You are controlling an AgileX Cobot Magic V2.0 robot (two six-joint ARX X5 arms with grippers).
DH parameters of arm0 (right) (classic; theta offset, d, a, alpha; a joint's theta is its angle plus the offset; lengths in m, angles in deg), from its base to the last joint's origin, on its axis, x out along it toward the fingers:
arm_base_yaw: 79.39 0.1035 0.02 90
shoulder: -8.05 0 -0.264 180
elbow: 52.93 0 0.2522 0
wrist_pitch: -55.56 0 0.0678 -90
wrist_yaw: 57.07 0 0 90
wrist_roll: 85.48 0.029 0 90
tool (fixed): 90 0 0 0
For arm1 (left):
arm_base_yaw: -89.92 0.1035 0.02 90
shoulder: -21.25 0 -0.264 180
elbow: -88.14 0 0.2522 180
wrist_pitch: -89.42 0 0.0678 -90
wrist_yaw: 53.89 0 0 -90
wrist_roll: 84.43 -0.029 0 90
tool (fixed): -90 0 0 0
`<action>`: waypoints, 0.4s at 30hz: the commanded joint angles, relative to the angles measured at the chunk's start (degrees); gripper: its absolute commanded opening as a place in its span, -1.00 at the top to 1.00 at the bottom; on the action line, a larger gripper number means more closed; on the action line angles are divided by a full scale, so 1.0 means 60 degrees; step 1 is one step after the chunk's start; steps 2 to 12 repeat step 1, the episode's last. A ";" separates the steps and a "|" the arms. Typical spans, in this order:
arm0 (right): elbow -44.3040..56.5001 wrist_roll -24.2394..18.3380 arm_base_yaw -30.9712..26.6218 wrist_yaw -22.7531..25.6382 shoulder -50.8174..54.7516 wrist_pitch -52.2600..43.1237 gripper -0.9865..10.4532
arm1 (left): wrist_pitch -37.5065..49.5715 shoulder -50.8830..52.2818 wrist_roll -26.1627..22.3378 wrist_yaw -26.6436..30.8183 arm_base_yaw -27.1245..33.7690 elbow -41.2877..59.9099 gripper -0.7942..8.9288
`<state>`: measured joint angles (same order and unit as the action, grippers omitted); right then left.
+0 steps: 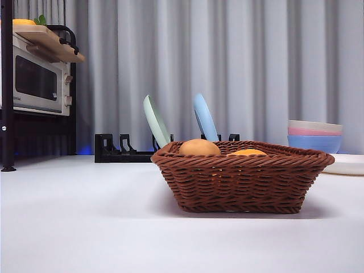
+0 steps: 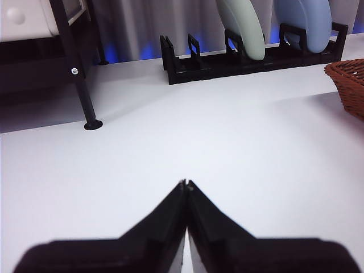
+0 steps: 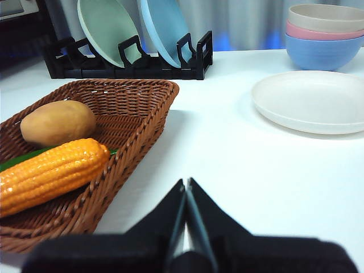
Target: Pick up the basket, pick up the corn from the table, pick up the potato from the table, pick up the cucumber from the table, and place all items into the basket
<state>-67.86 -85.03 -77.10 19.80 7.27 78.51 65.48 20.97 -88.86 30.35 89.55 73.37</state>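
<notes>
Basket (image 3: 85,170) on the table (image 1: 85,227) holds potato (image 3: 58,122), corn (image 3: 51,173) and cucumber (image 3: 23,159) (a green sliver under the corn) | left gripper (image 2: 186,183), right gripper (image 3: 186,183) clenched, empty | task looks complete.

— Where's the basket (image 1: 243,176)?
— On the white table (image 1: 85,227), brown wicker.
— Inside?
— Tan potato (image 3: 58,122) beside the orange corn (image 3: 51,173), which lies over the green cucumber (image 3: 23,158), mostly hidden.
</notes>
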 commanded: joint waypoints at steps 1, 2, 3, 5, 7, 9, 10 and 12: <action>0.0142 0.0091 0.0004 -0.0004 -0.0007 0.0033 0.85 | 0.0044 0.0025 0.0058 -0.0047 0.0040 0.0138 0.84; 0.0142 0.0091 0.0004 -0.0004 -0.0007 0.0033 0.85 | 0.0044 0.0025 0.0058 -0.0047 0.0040 0.0138 0.84; 0.0142 0.0091 0.0004 -0.0004 -0.0007 0.0033 0.85 | 0.0044 0.0025 0.0058 -0.0047 0.0040 0.0138 0.84; 0.0142 0.0091 0.0004 -0.0004 -0.0007 0.0033 0.85 | 0.0044 0.0025 0.0058 -0.0047 0.0040 0.0138 0.84; 0.0142 0.0091 0.0004 -0.0004 -0.0007 0.0033 0.85 | 0.0044 0.0025 0.0058 -0.0047 0.0040 0.0138 0.84; 0.0142 0.0091 0.0004 -0.0004 -0.0007 0.0033 0.85 | 0.0044 0.0025 0.0058 -0.0047 0.0040 0.0138 0.84; 0.0142 0.0091 0.0004 -0.0004 -0.0007 0.0033 0.85 | 0.0044 0.0025 0.0058 -0.0047 0.0040 0.0138 0.84; 0.0142 0.0091 0.0004 -0.0004 -0.0007 0.0033 0.85 | 0.0044 0.0025 0.0058 -0.0047 0.0040 0.0138 0.84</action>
